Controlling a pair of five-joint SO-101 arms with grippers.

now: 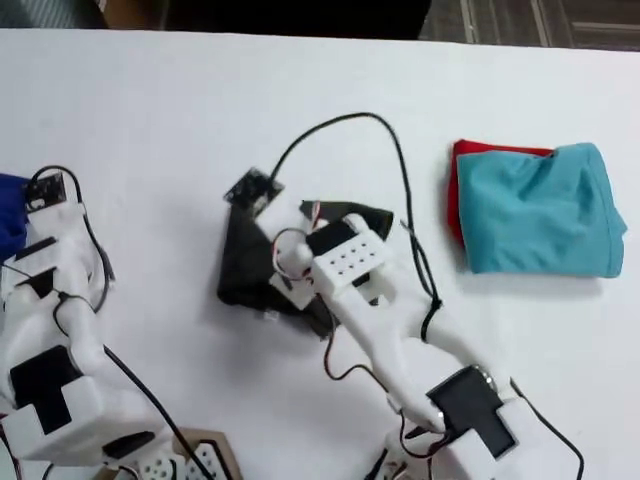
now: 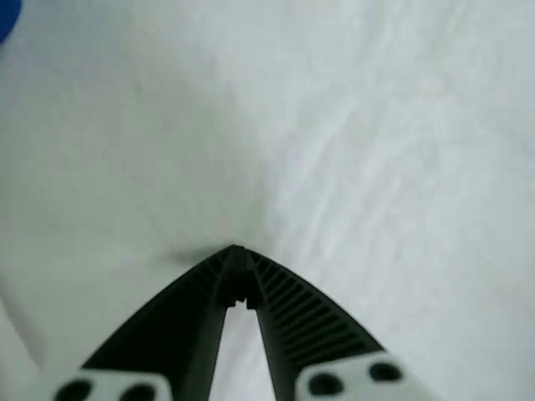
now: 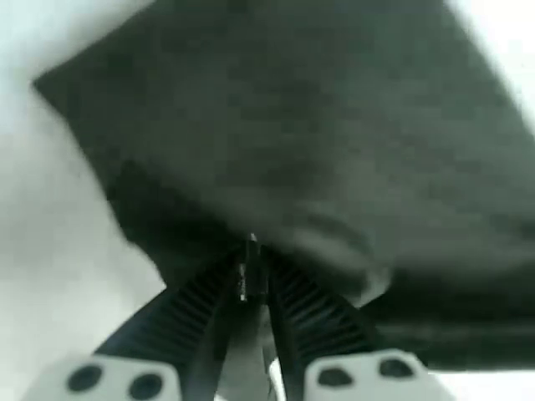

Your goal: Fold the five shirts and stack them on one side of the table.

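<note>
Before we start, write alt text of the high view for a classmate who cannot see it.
From above, the right arm bends over a crumpled black shirt on a white table. At one side a folded teal shirt lies on a red shirt; the left arm sits at the opposite edge beside blue cloth.

The pincer (image 3: 251, 271) rises from the lower centre of the frame, tips pressed together on the edge of a black shirt (image 3: 292, 125) spread across the upper frame. White counter (image 3: 50, 209) lies at left.
</note>
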